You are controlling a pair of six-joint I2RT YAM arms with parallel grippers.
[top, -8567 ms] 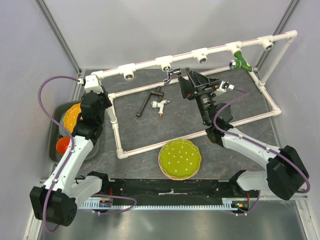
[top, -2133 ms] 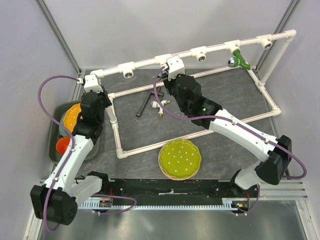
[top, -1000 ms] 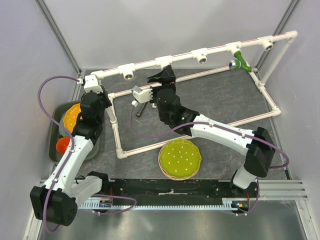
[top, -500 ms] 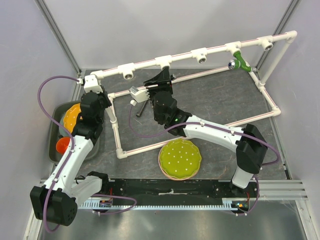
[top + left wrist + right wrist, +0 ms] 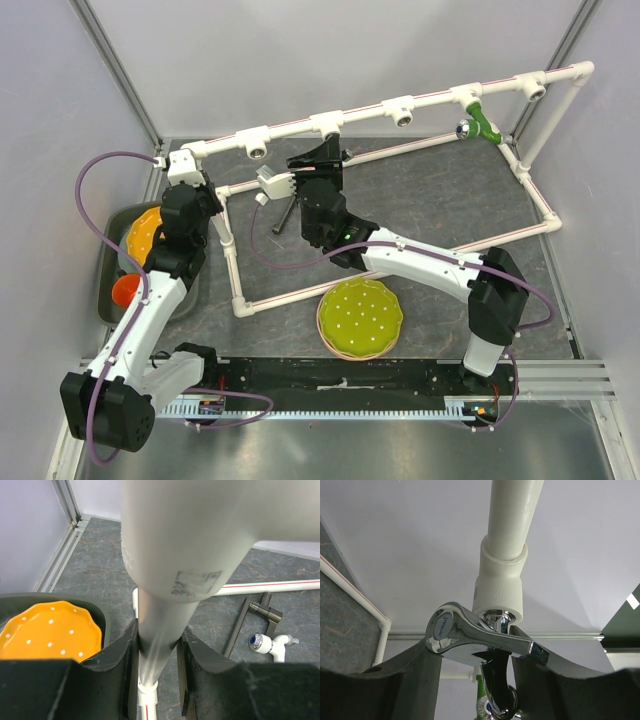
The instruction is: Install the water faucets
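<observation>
Right fingers (image 5: 395, 690), spread 1 second ago, now pinch the silver faucet (image 5: 485, 640), their arm having swung leftward to the tee socket (image 5: 501, 580). The faucet's stem runs straight ahead of them into that socket, with its lever lying crosswise. Left fingers (image 5: 112, 660) clamp a frame pipe (image 5: 160, 625). The white faucet (image 5: 270, 643) lies on the bench (image 5: 100, 555), nearer the right arm.

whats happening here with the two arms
The robot is fitting faucets onto the white pipe frame. The left gripper clamps a frame pipe, and the right gripper holds the silver faucet at a tee socket. A green faucet is already mounted at the far right; the white faucet lies on the table beside the black bar.
</observation>
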